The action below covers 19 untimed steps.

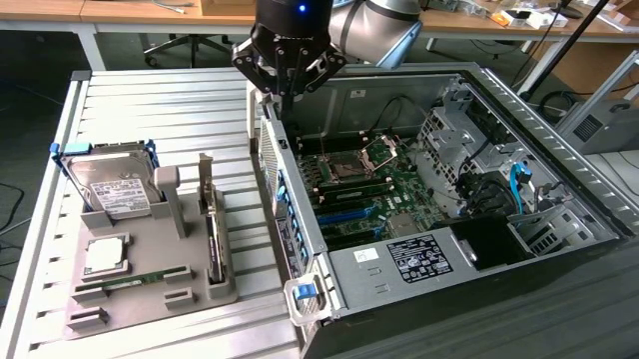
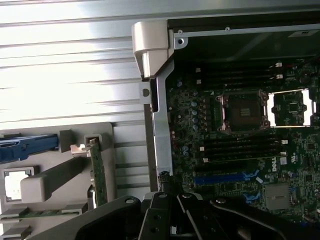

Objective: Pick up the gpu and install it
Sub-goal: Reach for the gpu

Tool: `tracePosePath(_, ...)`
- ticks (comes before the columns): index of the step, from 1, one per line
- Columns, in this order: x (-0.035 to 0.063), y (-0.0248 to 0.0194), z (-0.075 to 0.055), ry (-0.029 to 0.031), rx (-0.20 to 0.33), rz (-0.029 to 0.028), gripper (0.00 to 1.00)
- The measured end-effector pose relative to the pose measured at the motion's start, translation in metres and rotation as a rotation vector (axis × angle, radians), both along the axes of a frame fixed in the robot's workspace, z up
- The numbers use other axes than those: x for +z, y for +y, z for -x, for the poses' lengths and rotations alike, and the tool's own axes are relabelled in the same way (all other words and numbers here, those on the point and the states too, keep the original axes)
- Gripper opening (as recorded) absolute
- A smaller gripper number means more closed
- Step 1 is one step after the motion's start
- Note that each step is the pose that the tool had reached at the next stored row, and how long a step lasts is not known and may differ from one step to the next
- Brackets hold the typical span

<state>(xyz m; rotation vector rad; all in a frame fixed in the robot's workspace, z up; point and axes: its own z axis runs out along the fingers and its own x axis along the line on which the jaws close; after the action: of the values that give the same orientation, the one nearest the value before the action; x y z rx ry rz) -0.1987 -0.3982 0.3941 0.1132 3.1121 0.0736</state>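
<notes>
Our exterior view looks down slantwise over the whole computer case (image 1: pixel 372 278) and parts tray (image 1: pixel 150 250); our wrist view looks straight down, closer, sharing both.

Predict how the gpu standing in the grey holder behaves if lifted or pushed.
The gpu is a thin flat board, so probably stiff and light. Standing on edge in the grey holder, it could tip if pushed sideways. Bare circuitry seems fragile.

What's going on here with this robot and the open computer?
A robot arm's hand, shut and holding nothing, hovers over one edge of an open computer case. The gpu it is meant to install stands on edge in the grey holder beside the case, untouched.
</notes>
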Motion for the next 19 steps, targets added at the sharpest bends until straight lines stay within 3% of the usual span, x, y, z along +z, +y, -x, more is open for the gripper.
tracePosePath(19,0.0000,0.0000,0.0072,-0.0001,0.000,0.0016,0.11)
